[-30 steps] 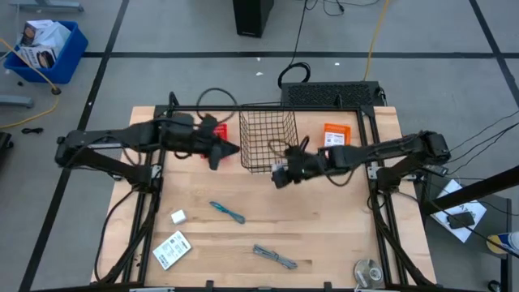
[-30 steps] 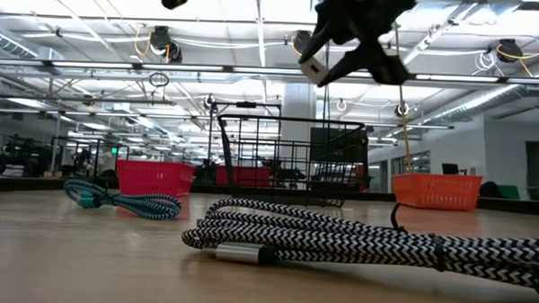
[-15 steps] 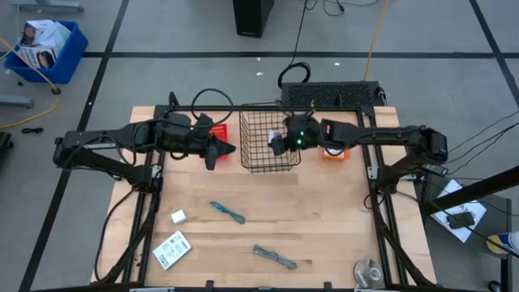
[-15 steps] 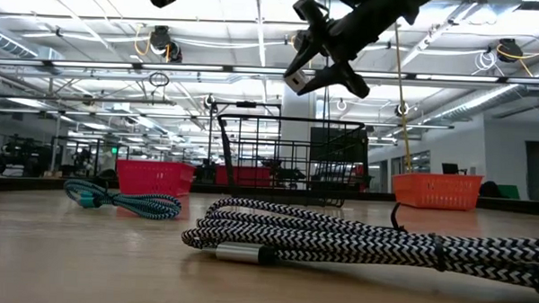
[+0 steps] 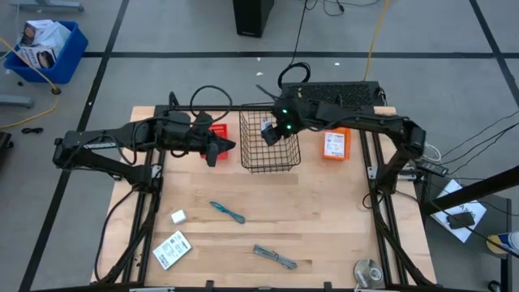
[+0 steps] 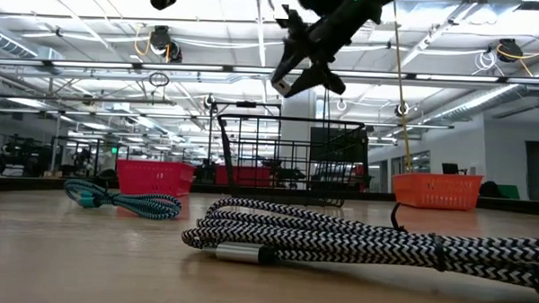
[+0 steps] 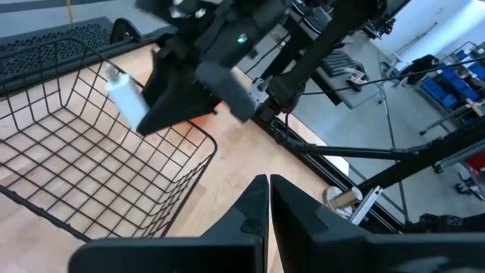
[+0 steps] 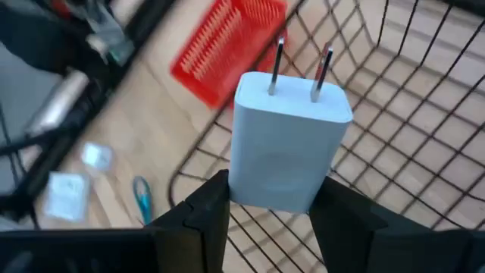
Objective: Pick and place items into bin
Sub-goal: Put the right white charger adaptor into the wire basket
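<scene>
- Right gripper (image 8: 261,199) over the black wire basket (image 5: 269,158), at the far middle of the table (image 5: 324,219); jaws pinching a white plug-in charger block (image 8: 289,148), its two prongs pointing away from the wrist.
- Same block (image 6: 282,84) held high above the basket (image 6: 287,161) in the low view.
- Left gripper (image 5: 229,147) just beside the basket's left wall, above the table; jaws pressed together, nothing between them.
- Second white block (image 5: 178,216), printed packet (image 5: 171,249), teal-blue cable (image 5: 228,212) and grey braided cable (image 5: 275,258) lying on the near half of the table.
- Red basket (image 5: 217,131) and orange basket (image 5: 336,143) flanking the wire basket.
</scene>
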Controlling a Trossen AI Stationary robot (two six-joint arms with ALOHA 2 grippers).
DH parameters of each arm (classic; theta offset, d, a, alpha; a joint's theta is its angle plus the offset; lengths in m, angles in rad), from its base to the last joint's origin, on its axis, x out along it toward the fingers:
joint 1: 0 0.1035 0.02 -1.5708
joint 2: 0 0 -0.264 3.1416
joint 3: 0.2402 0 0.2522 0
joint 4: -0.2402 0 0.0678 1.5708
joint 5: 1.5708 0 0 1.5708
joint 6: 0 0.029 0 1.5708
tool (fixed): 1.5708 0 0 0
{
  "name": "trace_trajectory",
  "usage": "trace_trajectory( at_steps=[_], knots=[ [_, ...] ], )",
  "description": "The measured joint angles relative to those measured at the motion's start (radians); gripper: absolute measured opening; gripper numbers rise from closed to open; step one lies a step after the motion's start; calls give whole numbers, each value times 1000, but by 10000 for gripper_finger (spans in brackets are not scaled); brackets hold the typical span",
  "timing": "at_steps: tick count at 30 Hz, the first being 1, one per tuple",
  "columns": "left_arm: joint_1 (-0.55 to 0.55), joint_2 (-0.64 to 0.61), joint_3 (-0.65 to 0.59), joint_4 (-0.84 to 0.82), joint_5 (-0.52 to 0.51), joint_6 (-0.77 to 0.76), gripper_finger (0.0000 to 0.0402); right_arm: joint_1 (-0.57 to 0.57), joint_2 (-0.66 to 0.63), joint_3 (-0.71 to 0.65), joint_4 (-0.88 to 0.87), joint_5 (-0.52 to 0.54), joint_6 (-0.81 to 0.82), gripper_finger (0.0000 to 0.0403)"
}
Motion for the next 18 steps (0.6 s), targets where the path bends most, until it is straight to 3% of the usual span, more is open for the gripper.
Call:
trace_trajectory(
  at_steps=[8,18],
  knots=[
    [0,0,0,0,0,7,19,-2,193,182,-225,-48,-144,147],
    [0,0,0,-5,0,21,19,-9,355,196,-281,-57,-209,147]
  ],
)
